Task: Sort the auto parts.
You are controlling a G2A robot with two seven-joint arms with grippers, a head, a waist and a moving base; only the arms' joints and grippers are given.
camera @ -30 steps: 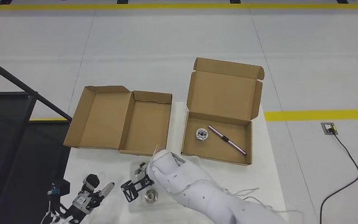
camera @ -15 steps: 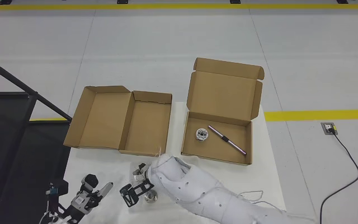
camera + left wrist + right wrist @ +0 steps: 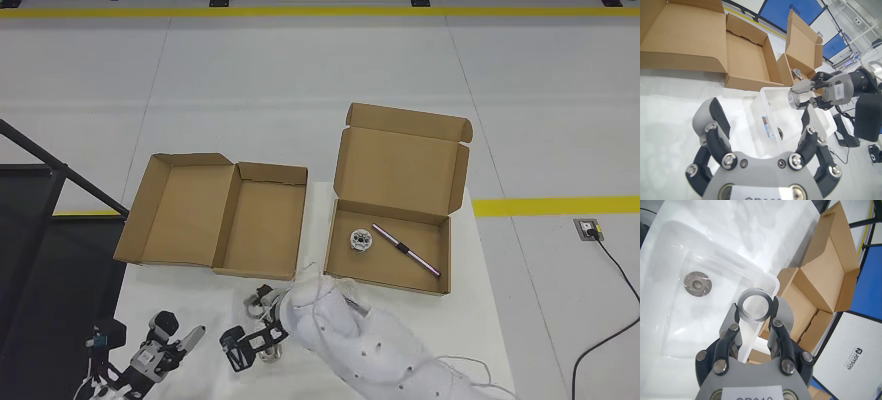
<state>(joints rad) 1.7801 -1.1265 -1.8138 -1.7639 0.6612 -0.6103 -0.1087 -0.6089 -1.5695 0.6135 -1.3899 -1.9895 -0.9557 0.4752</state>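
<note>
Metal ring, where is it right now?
In the right wrist view, the right gripper holds the metal ring above the clear bin, near its corner by a cardboard box.

A white cloth (image 3: 476, 312) covered the table. On the grey floor beyond it ran a yellow line (image 3: 560, 206), with a socket (image 3: 587, 229) set in the floor just below that. A black metal frame (image 3: 62, 170) stood off to the left. Blue panels (image 3: 772, 11) lined the far wall.

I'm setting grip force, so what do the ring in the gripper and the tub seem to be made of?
The ring looks like machined metal, probably steel: grey, smooth, with bright reflections. The tub looks like clear plastic: see-through walls, glossy glints, rounded moulded rim.
</note>
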